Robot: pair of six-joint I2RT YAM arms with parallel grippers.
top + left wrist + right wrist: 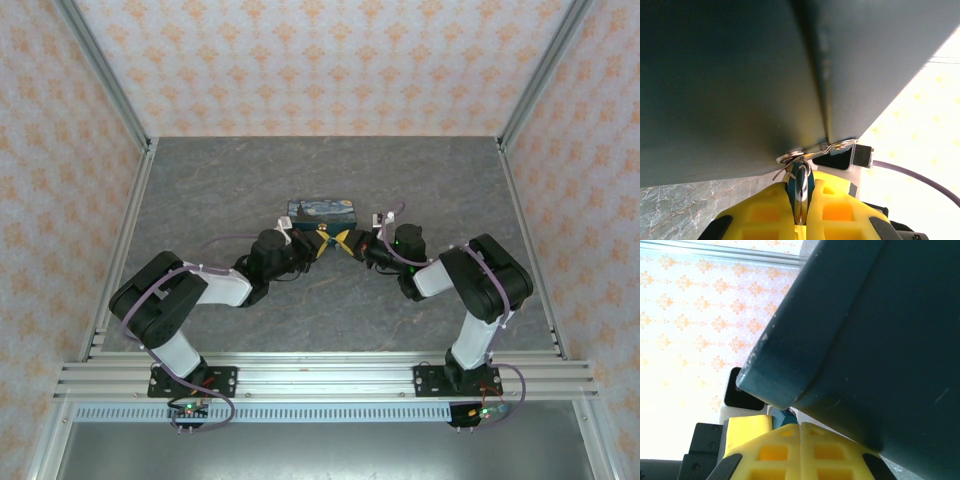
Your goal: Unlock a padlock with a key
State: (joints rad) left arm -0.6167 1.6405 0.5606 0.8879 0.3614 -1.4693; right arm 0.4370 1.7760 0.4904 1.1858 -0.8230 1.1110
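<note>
We are working at the key-entry step. The left gripper (318, 246) is standing just in front of the rectangular box printed with a swirling night-sky painting (320, 211). Its yellow fingers (765, 215) are clamping tight on the tiny dark teal-blue padlock (801, 192), which is sitting at the box's near face, just under small silver metal fittings (791, 157). The right gripper (801, 437) is meeting it from the opposite side of that face, jaws pressed fully together. We cannot tell whether the key is pinched between them, since no key blade is showing.

We are judging the unlocking as not yet done. The next move is calling for fine alignment of the key with the keyway, the left gripper steadying the lock body, then a turn.

The box is resting on a grey marbled worktop (230, 190). Walls papered in an orange floral pattern (300, 60) are standing behind and beside the box, and an aluminium rail (320, 378) is running along the side nearest us.
</note>
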